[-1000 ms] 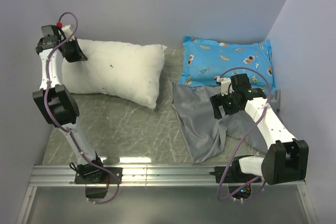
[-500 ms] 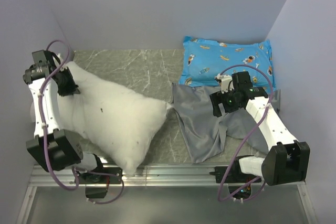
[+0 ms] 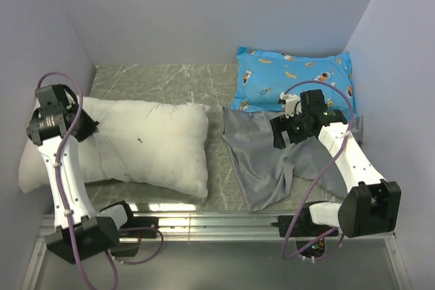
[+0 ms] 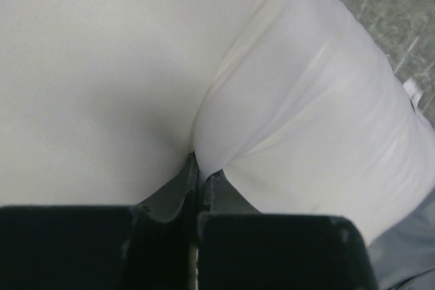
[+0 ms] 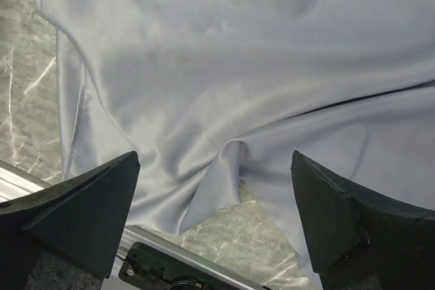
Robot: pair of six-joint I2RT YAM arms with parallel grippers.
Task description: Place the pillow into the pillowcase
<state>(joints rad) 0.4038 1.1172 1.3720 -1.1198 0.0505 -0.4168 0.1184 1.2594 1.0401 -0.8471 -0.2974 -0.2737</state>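
The white pillow [image 3: 143,151] is held up at its left part over the left half of the table, its right end near the grey pillowcase [image 3: 262,161]. My left gripper [image 3: 85,125] is shut on the pillow's upper left part; in the left wrist view the fingers [image 4: 180,181] pinch a fold of its white cover [image 4: 306,120]. The pillowcase lies limp and wrinkled at centre right. My right gripper [image 3: 284,134] hovers open above it, empty. In the right wrist view the grey fabric [image 5: 224,73] fills the frame between the spread fingers [image 5: 85,202].
A blue cartoon-printed pillow [image 3: 296,79] lies at the back right, touching the pillowcase's far edge. The grey walls close in left, back and right. A metal rail [image 3: 217,222] runs along the table's near edge, also in the right wrist view [image 5: 27,174].
My left gripper has dragged the pillow from the back left toward the near edge; it tilted on the way and is now still held up at its left part. The right gripper has barely moved.
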